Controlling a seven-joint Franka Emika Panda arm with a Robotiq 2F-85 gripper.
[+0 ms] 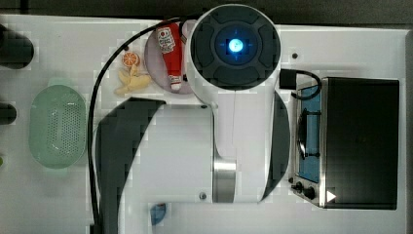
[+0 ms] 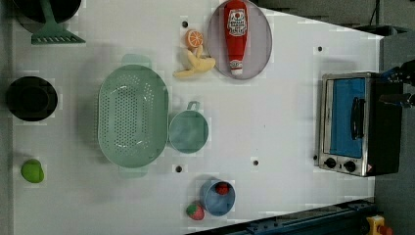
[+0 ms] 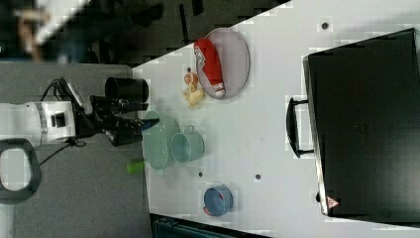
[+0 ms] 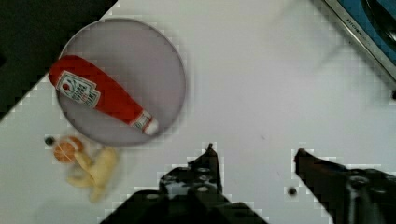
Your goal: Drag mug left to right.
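Pale mint mug (image 2: 188,131) upright and empty on the white table (image 2: 274,112), touching the green colander (image 2: 132,115) on the left view's right, handle toward the grey plate (image 2: 259,44). Ketchup bottle (image 2: 235,34) lying on that plate; red piece inside the blue bowl (image 2: 217,198). Arm held high above the table in the right view. Gripper (image 4: 254,151) pointing down over bare table, fingers apart, holding nothing.

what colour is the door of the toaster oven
Blue, framed in silver, on the small toaster oven; the left view shows it best.
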